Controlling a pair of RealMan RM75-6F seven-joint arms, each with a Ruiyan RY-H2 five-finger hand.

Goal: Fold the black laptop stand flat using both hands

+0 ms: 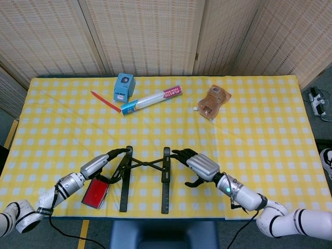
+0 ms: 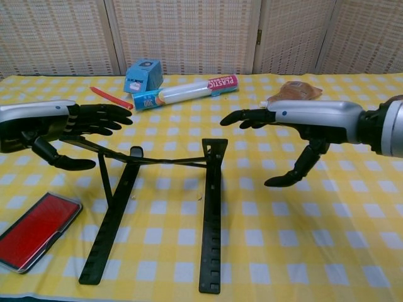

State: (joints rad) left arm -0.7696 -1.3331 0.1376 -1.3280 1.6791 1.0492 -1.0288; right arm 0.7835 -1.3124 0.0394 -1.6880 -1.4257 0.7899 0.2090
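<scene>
The left hand (image 2: 47, 126) hovers with fingers spread, grasping nothing, over the left rail of the black laptop stand (image 2: 160, 207), which sits on the surface (image 2: 315, 251). The right hand (image 2: 302, 123), also released, should press its rail evenly, in step.

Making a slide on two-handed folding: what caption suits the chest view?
Both hands, left and right, hover open at either side of the black laptop stand, fingers spread, on the yellow checked tablecloth.

Black laptop stand (image 1: 144, 176), partly raised, tabletop.
</scene>
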